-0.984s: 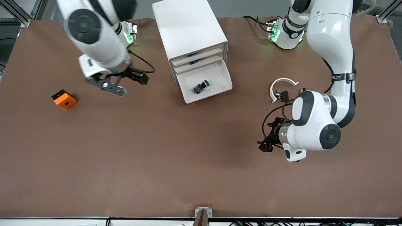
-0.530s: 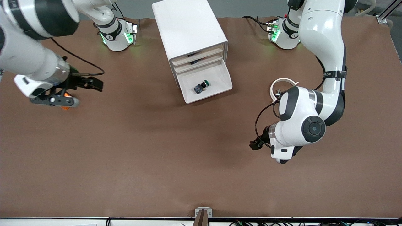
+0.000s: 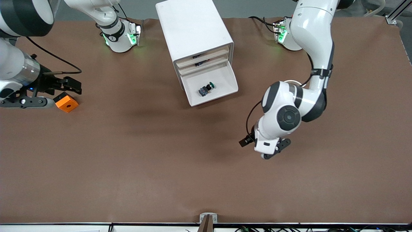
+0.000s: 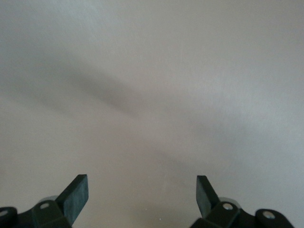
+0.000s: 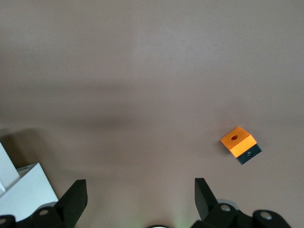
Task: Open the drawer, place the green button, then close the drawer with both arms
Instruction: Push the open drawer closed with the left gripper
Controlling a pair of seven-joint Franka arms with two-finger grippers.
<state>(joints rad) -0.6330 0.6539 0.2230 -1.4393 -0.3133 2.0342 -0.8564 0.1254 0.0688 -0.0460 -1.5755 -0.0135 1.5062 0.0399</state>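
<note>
Left claw (image 3: 264,146) hangs over bare desk (image 3: 161,167) toward the left arm's end, nearer the front camera than the drawer unit (image 3: 196,42); how its fingers are set cannot be made out from this view. Right claw (image 3: 56,91) sits at the right arm's end of the desk, over or just beside the orange block (image 3: 66,102), its fingers apart with nothing between them. Bottom drawer (image 3: 210,87) of the unit stands pulled out, and the button (image 3: 206,89) lies inside it, green cap pointing toward the left arm's end. A white curved part (image 3: 291,82) peeks out from under the left arm.

Left wrist view: both fingers (image 4: 76,194) stand wide apart over plain desk surface (image 4: 152,85), holding nothing.

Right wrist view: both fingers (image 5: 73,199) are spread wide and hold nothing. Orange block (image 5: 240,144) lies on the desk, well apart from the fingertips, a round hole in its upper face. One white corner of the drawer unit (image 5: 23,194) shows at the edge.
</note>
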